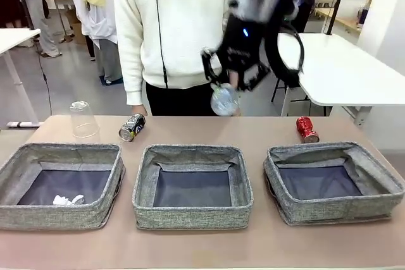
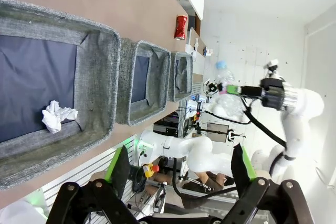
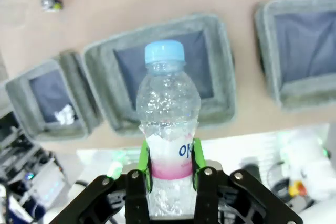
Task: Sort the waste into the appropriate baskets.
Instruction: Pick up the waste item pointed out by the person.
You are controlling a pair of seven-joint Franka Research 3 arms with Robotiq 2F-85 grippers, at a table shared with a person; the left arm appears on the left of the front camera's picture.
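While your right gripper clamps the bottle at its pink label — cap pointing to the table's far side, across the fingers — it hangs high above the robot's side of the table, near the middle basket.

A robotics lab: a brown worktop on an aluminium frame, a white robot arm with cabling, a red emergency-stop button, and plain white tables on a grey floor.
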